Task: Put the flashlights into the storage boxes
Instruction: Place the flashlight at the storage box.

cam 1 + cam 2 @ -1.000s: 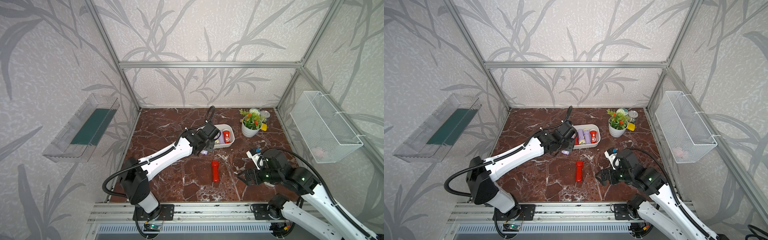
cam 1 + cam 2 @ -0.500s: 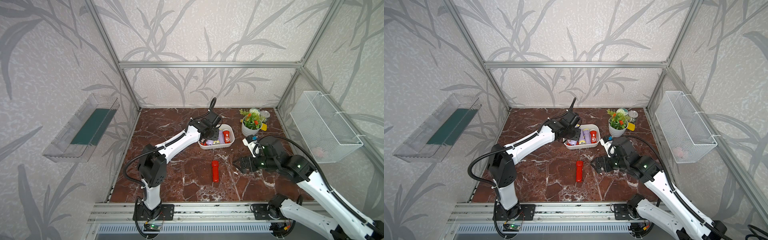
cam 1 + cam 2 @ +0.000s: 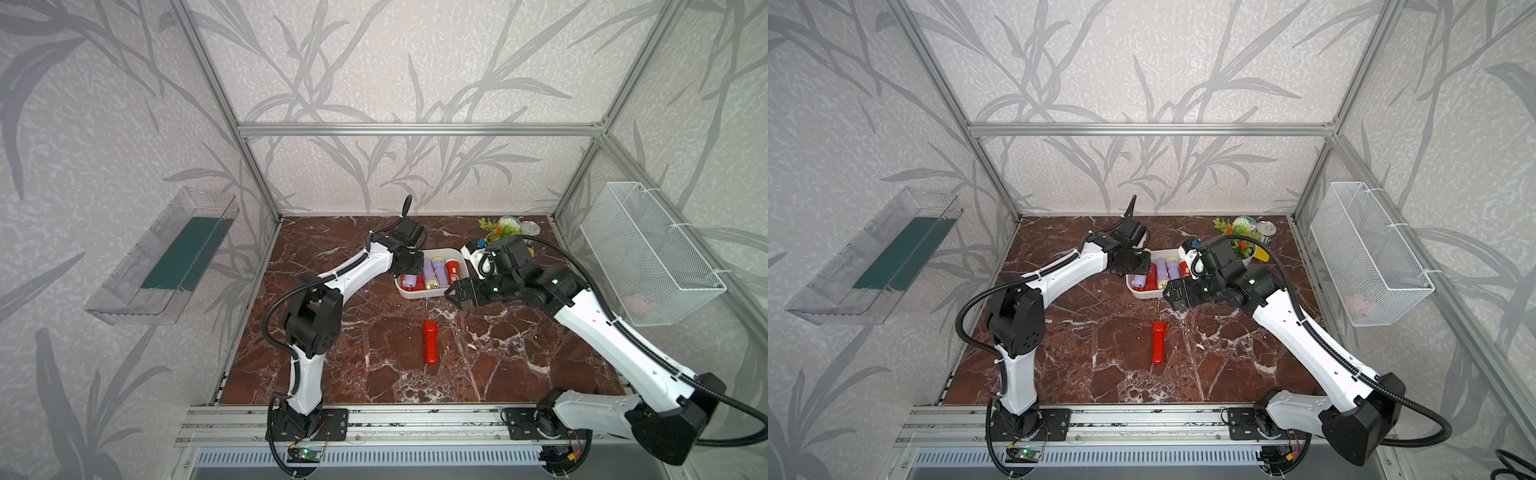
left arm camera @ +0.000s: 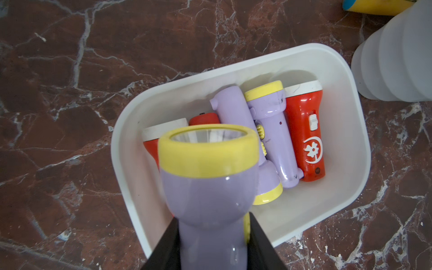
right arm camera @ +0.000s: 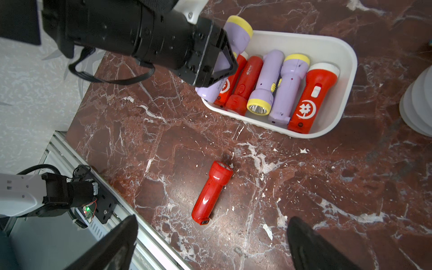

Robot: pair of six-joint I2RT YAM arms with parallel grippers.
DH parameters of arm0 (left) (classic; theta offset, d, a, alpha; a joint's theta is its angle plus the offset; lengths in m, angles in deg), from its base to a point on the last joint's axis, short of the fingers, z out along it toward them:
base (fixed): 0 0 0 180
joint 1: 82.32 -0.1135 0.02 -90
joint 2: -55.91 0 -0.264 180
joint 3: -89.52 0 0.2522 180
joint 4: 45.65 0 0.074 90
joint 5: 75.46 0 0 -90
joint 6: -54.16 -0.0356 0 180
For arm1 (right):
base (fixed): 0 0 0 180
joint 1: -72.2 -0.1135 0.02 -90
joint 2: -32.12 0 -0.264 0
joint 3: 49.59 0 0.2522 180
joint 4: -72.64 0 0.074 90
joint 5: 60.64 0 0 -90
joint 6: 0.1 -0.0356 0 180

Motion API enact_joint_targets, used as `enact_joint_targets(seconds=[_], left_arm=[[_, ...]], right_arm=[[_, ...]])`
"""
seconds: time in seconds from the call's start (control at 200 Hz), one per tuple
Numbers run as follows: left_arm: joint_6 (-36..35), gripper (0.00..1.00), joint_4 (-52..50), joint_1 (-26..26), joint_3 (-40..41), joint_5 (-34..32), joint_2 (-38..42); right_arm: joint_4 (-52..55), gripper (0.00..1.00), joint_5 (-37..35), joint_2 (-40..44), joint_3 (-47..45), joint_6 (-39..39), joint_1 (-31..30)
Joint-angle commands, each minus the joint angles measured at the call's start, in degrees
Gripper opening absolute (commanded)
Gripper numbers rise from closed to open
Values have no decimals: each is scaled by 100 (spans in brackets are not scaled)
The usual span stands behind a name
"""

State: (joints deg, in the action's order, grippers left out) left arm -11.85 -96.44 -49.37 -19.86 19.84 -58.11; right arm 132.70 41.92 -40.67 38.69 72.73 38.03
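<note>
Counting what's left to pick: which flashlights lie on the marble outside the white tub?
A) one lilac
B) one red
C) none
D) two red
B: a single red flashlight lies on the marble in front of the white tub. The lilac flashlight is gripped above the tub, and the rest lie inside.

Lilac flashlight (image 4: pixel 208 182) tail cut off at edge (left wrist view), red flashlight (image 4: pixel 150 149) mostly hidden
</note>
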Motion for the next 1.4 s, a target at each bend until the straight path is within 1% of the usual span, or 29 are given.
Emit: enact_joint_targets(seconds=[0.0, 0.18, 0.33, 0.805, 0.985, 1.165, 1.295, 1.395], left_arm=[[-13, 36, 208, -89, -201, 266, -183], [76, 35, 222, -196, -325, 489, -469], [113, 35, 239, -201, -319, 497, -554], [172, 38, 234, -216, -330, 481, -762], [183, 43, 215, -210, -318, 493, -774], [200, 59, 199, -205, -283, 547, -534], [161, 60, 132, -175, -240, 536, -203], [167, 61, 195, -132, 12, 481, 253]], right_arm=[[-101, 99, 133, -275, 225, 76, 113], [-130, 99, 238, -624, 398, 114, 186], [-139, 99, 333, -744, 424, 144, 289], [-86, 99, 371, -456, 244, 196, 409], [-69, 99, 379, -346, 169, 170, 414], [-42, 99, 361, -222, 79, 135, 411], [-22, 99, 325, -117, -45, 101, 420], [-49, 99, 346, 13, -225, 27, 417]])
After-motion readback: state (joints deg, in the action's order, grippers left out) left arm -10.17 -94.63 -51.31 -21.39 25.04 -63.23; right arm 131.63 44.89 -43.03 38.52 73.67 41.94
